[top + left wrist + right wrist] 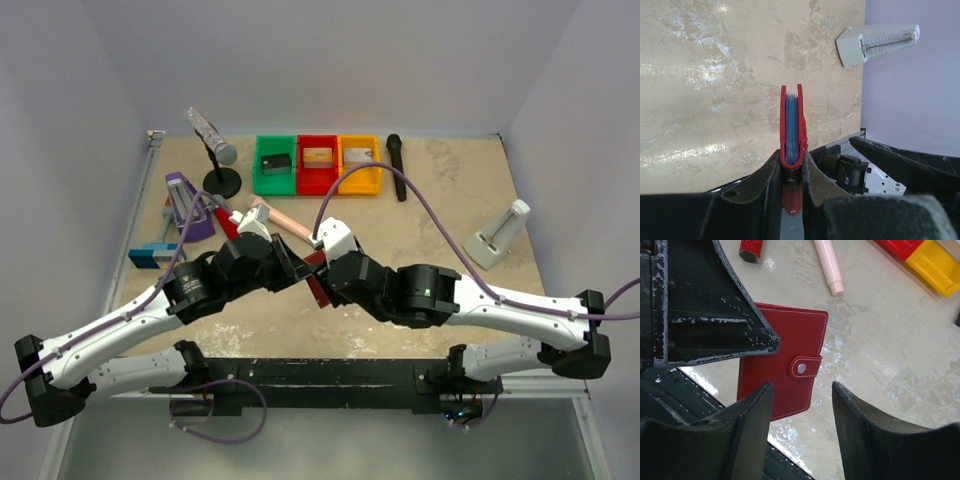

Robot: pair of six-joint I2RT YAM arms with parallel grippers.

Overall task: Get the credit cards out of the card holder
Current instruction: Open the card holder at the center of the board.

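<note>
Card holder (785, 355), dark red and folded shut, hangs clamped in the left hand (791, 156) over the near middle of the bench (450, 190). It is clear of the surface. The bench is tan and mottled, with pale walls on three sides. Two black-and-white arms come in from its near edge, the left arm (110, 330) and the right arm (520, 310), and meet at the centre around the holder.

Along the far side a green bin (275, 185), a red bin (318, 185) and a yellow bin (360, 185) stand touching side by side, each with a small block inside. A grey metronome (497, 237) sits well apart on the right and a purple metronome (183, 200) on the left. A silver microphone (210, 132) on a black stand is just behind the purple one. A black microphone (397, 168) lies just right of the yellow bin. A pink stick (285, 220) lies near the hands.

From the left wrist the holder is edge-on and upright. Its two red covers are squeezed between the black fingers (767, 180), with blue-grey leaves packed between them; the credit cards cannot be made out. The right hand (802, 390) has its fingers apart and grips nothing. One finger overlaps the holder's lower corner in the wrist view and the other is clear of its edge. A small red tab (805, 367) with a metal snap wraps over the holder's edge, fastened.
</note>
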